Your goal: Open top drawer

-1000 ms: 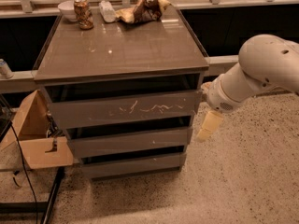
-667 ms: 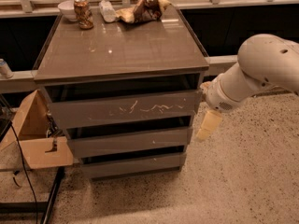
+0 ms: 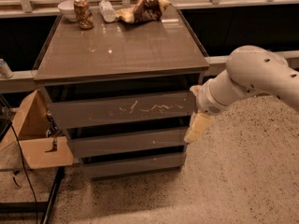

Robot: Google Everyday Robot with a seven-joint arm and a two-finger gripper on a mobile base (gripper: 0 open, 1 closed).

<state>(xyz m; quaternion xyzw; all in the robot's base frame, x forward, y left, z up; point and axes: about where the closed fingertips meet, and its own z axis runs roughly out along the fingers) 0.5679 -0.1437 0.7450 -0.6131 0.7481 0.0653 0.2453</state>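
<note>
The top drawer (image 3: 93,113) is the uppermost front of the cabinet (image 3: 121,45), with its scratched face toward the near side. The gripper (image 3: 196,125) sits at the right end of that front. It is apart.

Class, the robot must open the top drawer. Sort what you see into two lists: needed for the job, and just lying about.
Needed: top drawer, scratched front; claw, at the drawer's right edge.

Lying about: can, bowl, bottle and crumpled bag on the cabinet top; cardboard box on the left.
</note>
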